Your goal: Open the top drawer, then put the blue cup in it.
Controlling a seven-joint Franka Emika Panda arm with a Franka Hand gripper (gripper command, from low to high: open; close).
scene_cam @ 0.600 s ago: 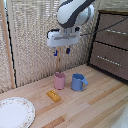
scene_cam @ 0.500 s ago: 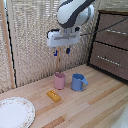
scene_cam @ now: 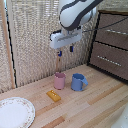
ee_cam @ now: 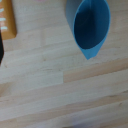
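Observation:
The blue cup (scene_cam: pixel 78 82) stands upright on the wooden table, with its handle toward the exterior view's right. In the wrist view the blue cup (ee_cam: pixel 90 25) shows from above, with its mouth open and nothing inside. My gripper (scene_cam: pixel 65 51) hangs open well above the table, over the pink cup and a little to the left of the blue cup, holding nothing. The top drawer (scene_cam: pixel 114 31) of the dark dresser at the exterior view's right is shut, and its thin silver handle (scene_cam: pixel 117 32) runs across the front.
A pink cup (scene_cam: pixel 60 80) stands just left of the blue cup. An orange block (scene_cam: pixel 53 95) lies in front of it and also shows as the orange block (ee_cam: pixel 6 20). A white plate (scene_cam: pixel 15 112) sits at the front left. A lower drawer (scene_cam: pixel 107 60) is shut. A woven screen backs the table.

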